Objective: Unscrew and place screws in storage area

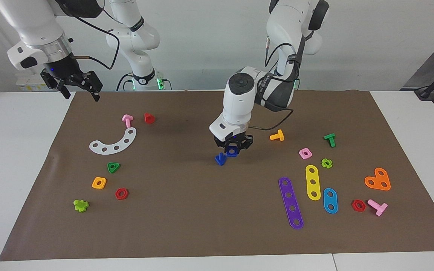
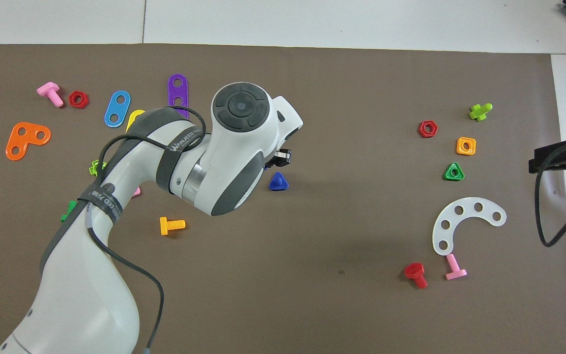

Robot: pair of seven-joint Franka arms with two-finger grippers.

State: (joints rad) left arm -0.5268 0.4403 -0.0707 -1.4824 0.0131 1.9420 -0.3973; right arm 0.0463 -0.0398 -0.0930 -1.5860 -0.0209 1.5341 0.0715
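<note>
Facing view: left gripper [image 1: 233, 147] hangs mid-mat, clenched on what looks like the blue square nut [image 1: 232, 151]. Blue bolt [image 1: 220, 159] lies on the mat at its seven o'clock. Right gripper [image 1: 77, 86] waits, released, above the mat's side edge.

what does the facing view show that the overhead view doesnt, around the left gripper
Only the facing view shows the left gripper shut on a dark-blue square nut, raised off the mat, and the right gripper open, waiting over the mat's edge. Only the overhead view shows the blue bolt's triangular head from above; the left arm hides the nut there. Both show the bolt lying alone mid-mat, and the white arched strip.
</note>
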